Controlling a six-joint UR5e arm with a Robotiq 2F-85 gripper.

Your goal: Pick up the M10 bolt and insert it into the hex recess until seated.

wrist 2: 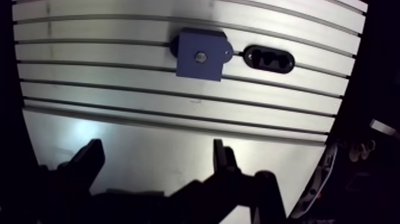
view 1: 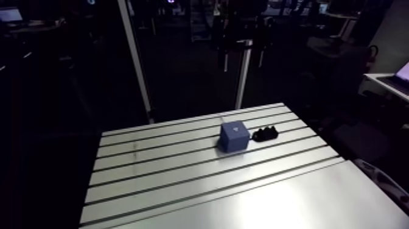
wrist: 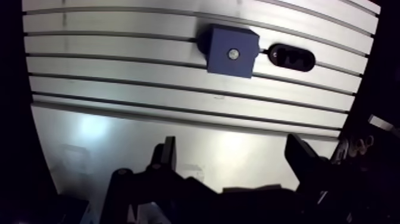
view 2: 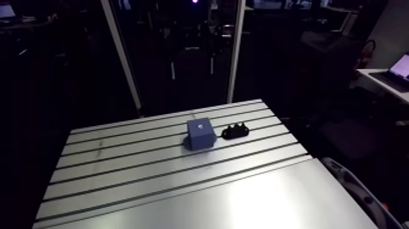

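The dark two-finger gripper (wrist: 232,143) stands open and empty. A small silvery M10 bolt (wrist: 232,53) sits in the top of the blue cube-shaped block (wrist: 244,64), well ahead of the gripper at twelve o'clock. A black oval holder (wrist: 291,57) lies at the block's three o'clock.

I've got the slotted aluminium table (view 1: 158,176) filling the lower half of the arm view, dark grooves running across it, with a smooth panel (view 1: 304,207) at lower right. Just right of centre, a small black bumpy-topped piece (view 1: 265,133) sits on the slats. In the wrist view it looks oval.
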